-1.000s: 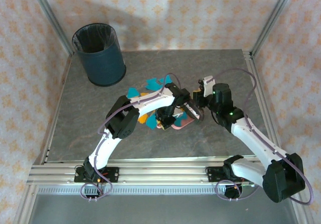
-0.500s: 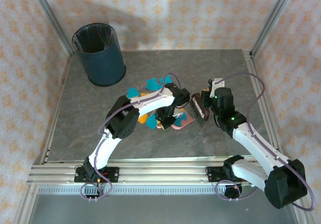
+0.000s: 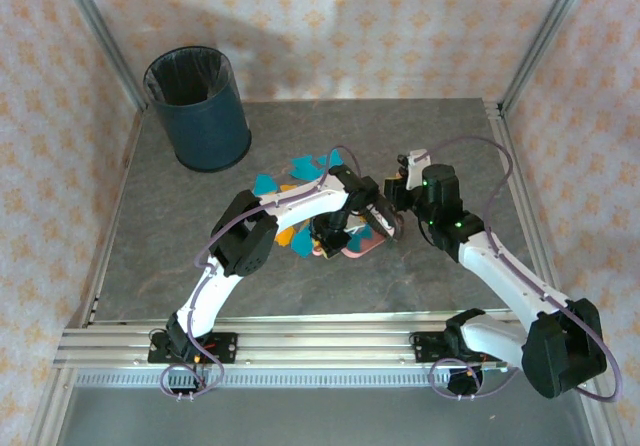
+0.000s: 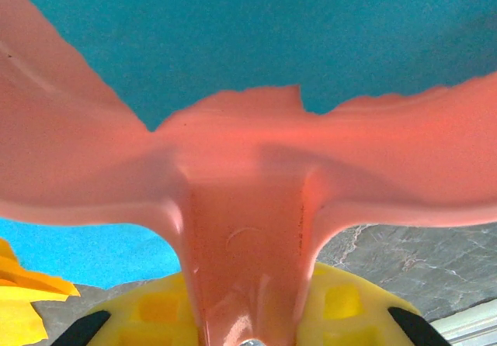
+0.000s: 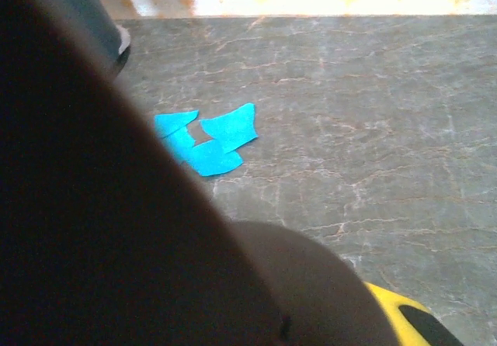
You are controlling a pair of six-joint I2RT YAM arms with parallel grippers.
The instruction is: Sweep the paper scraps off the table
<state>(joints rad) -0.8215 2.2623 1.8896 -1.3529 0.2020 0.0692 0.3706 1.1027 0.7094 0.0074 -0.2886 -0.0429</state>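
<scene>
One surface [image 3: 150,256] is counted, with two arms over it: the left arm [image 3: 240,241] and the right arm [image 3: 500,266]. One round bin [image 3: 198,109] is seen at the far left corner. One pink dustpan [image 4: 248,175] and one dark brush [image 3: 384,222] are seen near the middle. At least five teal scraps [image 5: 211,140] are counted together. The orange scraps [image 3: 287,234] are partly covered and cannot be counted.
</scene>
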